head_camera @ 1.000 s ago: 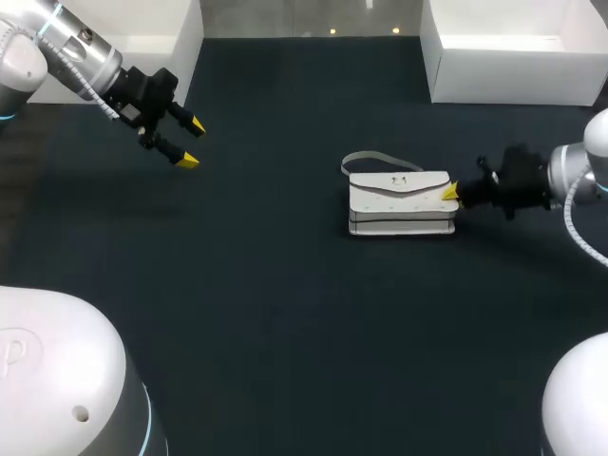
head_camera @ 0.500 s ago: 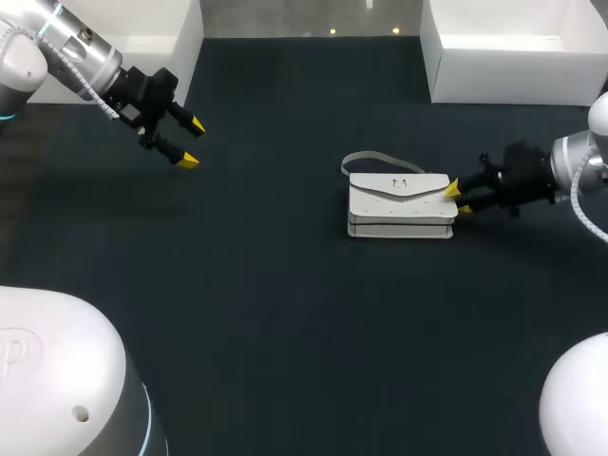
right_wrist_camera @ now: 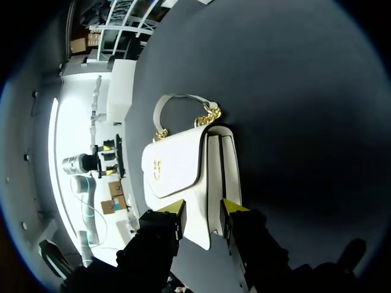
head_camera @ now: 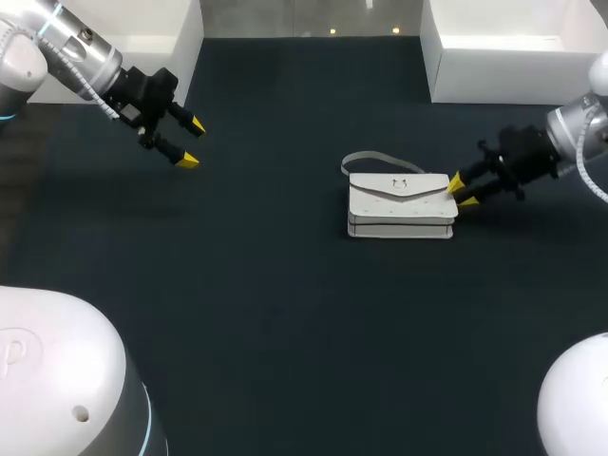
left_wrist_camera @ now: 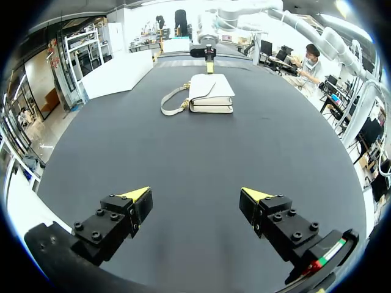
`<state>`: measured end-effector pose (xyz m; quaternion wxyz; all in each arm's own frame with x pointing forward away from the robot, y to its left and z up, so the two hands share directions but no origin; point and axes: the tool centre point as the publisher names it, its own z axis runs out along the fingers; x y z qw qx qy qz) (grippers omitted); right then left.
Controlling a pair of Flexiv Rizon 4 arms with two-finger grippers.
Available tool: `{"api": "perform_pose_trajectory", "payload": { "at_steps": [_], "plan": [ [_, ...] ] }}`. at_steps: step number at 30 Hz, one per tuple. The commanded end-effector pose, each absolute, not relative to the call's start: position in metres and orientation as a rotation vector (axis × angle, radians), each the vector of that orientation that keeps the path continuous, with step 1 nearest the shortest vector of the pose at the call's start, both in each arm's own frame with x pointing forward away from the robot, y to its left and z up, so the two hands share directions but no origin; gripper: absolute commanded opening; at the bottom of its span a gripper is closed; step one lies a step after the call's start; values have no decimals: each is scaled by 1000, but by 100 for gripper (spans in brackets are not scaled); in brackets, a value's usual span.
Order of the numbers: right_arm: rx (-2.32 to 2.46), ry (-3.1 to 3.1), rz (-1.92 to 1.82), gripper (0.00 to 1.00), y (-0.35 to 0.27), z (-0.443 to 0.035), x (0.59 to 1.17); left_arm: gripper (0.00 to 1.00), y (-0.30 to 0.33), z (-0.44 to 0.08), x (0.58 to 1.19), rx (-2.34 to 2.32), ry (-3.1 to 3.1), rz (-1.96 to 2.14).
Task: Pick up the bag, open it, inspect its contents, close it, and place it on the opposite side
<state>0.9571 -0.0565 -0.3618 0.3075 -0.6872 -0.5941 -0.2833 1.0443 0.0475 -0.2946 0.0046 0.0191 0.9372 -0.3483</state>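
A white handbag lies flat at the table's middle right, flap up, with its grey handle toward the back. My right gripper is at the bag's right end, open. In the right wrist view the handbag lies just ahead of that right gripper, its near corner reaching in between the parted fingers. My left gripper hangs wide open and empty at the far left. The left wrist view has the left gripper well short of the handbag.
White open boxes stand at the back left and back right. The dark table top spreads around the bag.
My right gripper went from nearly shut at the bag's right end to open, and its arm shifted slightly back. The bag and the left arm stayed put.
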Motion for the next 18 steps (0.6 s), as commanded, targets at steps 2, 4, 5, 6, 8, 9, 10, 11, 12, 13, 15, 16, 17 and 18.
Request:
{"api": "perform_pose_trajectory", "payload": {
  "at_steps": [2,4,5,6,8,9,10,11,12,13,15,16,17,18],
  "plan": [
    [-1766,-1568,-663,35,-55,-365,959,100,48,-296,1046,62,2934,-1096],
    [-1764,-1564,-651,33,-54,-367,957,100,48,-296,1046,62,2934,-1096],
    [-1762,-1565,-646,32,-53,-367,956,100,48,-296,1046,62,2934,-1096],
    [-1761,-1564,-645,30,-52,-367,955,100,48,-296,1046,62,2934,-1096],
    [-1766,-1570,-632,28,-50,-366,954,100,48,-296,1046,62,2934,-1096],
    [-1767,-1570,-633,27,-49,-366,953,100,48,-296,1046,62,2934,-1096],
    [-1767,-1569,-640,27,-47,-366,952,100,48,-296,1046,62,2934,-1096],
    [-1772,-1567,-648,26,-46,-366,951,100,48,-296,1046,62,2934,-1096],
    [-1775,-1562,-655,26,-45,-367,951,100,48,-296,1046,62,2934,-1096],
    [-1778,-1553,-671,24,-45,-367,951,100,48,-296,1046,62,2934,-1096],
    [-1783,-1545,-691,22,-44,-368,950,100,48,-296,1046,62,2934,-1096],
    [-1787,-1541,-698,20,-43,-367,950,100,48,-296,1046,62,2934,-1096],
    [-1788,-1540,-699,17,-42,-367,949,100,48,-296,1046,62,2934,-1096],
    [-1788,-1541,-701,13,-41,-367,949,100,48,-296,1046,62,2934,-1096]
  ]
}}
